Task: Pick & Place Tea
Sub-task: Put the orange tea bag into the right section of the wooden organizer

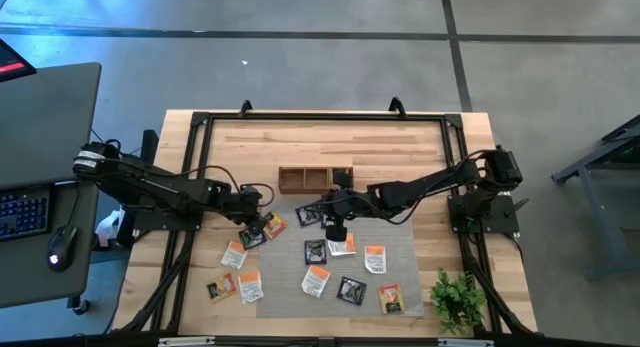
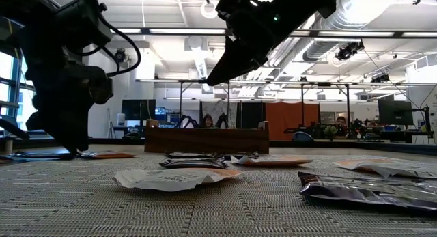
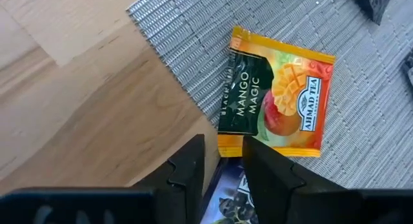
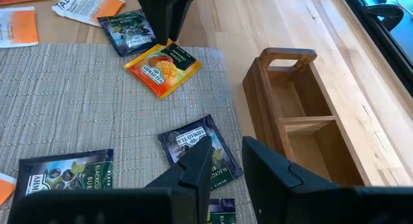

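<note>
the step in hand appears to be the pick: both arms reach inward over the grey woven mat (image 1: pixel 400 272) on the bench (image 1: pixel 400 152), and neither claw carries a sachet.

left claw (image 3: pixel 222 162): low over the mat's edge, its 2 fingers a narrow gap apart and holding nothing. it stands over the seam between a yellow mango sachet (image 3: pixel 274 95) and a black sachet (image 3: pixel 226 198) that lies partly beneath it; whether the fingertips touch either cannot be told. in the high view this pair lies at the mat's far left corner (image 1: pixel 262 230).

right claw (image 4: pixel 222 162): raised above the mat near the wooden box (image 4: pixel 303 121), fingers slightly parted and empty, with another black sachet (image 4: pixel 193 143) lying flat just below it.

the tea: the remaining sachets, black, white with orange, and yellow-brown, lie scattered flat over the mat and on the bare wood at its left (image 1: pixel 235 255). the box's 3 compartments look empty where they show, so the task seems barely begun.

next move, as a judgement: the left claw needs to settle on 1 sachet, likely the mango one, and close on a raised edge, since a flat, thin packet gives little to grip and the overlapped black one could be dragged along. a lift and carry to the box would follow.
</note>
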`<action>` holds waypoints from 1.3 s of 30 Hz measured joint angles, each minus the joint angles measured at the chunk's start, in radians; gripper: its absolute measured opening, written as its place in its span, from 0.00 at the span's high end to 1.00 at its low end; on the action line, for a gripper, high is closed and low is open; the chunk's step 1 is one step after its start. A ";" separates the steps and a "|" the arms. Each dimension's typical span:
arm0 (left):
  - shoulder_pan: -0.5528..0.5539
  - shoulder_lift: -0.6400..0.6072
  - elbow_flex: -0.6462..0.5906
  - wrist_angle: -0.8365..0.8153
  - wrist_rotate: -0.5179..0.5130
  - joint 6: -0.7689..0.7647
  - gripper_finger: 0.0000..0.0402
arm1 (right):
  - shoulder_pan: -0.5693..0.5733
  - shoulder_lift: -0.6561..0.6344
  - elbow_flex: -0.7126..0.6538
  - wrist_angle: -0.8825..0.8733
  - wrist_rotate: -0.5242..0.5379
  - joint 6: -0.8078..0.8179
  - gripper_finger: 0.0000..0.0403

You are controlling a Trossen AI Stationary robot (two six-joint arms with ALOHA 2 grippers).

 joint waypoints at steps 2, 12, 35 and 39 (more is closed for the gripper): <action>0.000 0.011 0.001 -0.002 -0.002 0.001 0.78 | 0.000 0.000 0.000 0.000 0.000 0.000 0.80; 0.000 -0.024 -0.003 -0.008 0.003 0.026 0.97 | 0.000 0.000 0.000 0.000 0.000 0.000 0.80; 0.000 -0.006 0.233 -0.007 -0.213 0.474 1.00 | -0.005 0.000 0.000 0.010 -0.011 -0.025 0.80; 0.000 0.014 0.233 -0.004 -0.213 0.497 1.00 | -0.035 0.004 0.000 0.115 -0.091 -0.080 0.79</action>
